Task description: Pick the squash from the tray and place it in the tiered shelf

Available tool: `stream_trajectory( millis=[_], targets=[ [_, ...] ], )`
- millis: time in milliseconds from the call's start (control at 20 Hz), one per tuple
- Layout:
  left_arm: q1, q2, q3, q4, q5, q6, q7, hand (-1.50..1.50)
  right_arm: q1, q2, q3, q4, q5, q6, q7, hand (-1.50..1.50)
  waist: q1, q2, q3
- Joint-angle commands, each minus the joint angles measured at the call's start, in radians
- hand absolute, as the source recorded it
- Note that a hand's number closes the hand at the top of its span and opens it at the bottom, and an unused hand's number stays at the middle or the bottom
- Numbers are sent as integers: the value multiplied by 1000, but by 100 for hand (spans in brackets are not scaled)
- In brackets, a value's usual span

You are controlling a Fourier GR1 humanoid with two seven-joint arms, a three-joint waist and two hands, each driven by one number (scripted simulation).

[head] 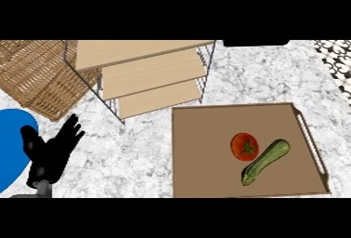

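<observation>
On wood tray [205, 186]: oblong green squash [266, 161]

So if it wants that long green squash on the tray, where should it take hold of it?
Probably around the middle of the squash, coming straight down from above. It lies flat and slanted on the tray, so fingers should close across its narrow width. The tomato sits close beside its left, so gripping slightly toward the lower end leaves more room.

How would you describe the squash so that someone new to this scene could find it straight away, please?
Look at the brown tray on the right of the marble counter, below the tiered shelf. Two items lie in its right half. The squash is the long green one, lying diagonally just right of the round red tomato.
</observation>
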Motion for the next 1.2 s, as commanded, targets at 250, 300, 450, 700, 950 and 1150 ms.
stream_trajectory(
  millis=[250,300,450,700,950,1150],
  targets=[
    [-77,-24,-24,43,-12,-21,22,0,99,0,70,-228,364,25,514,-150,81,25,-3],
    [-86,-35,-39,56,-27,-10,36,0,61,4,53,-222,389,31,567,-150,78,21,-1],
    [-96,-11,-29,51,-21,-41,29,0,0,-23,-27,-207,396,74,698,-150,98,28,-2],
    [-90,-45,-47,83,-46,-30,-6,0,-176,-46,-67,-139,450,189,921,-150,105,23,-1],
    [-107,-26,-37,65,-35,-43,29,0,-337,-18,-13,-71,540,322,1068,-150,116,22,-1],
    [-138,-64,-42,108,-53,-13,25,0,-470,43,18,-13,624,420,1154,-150,91,17,0]
  ],
)
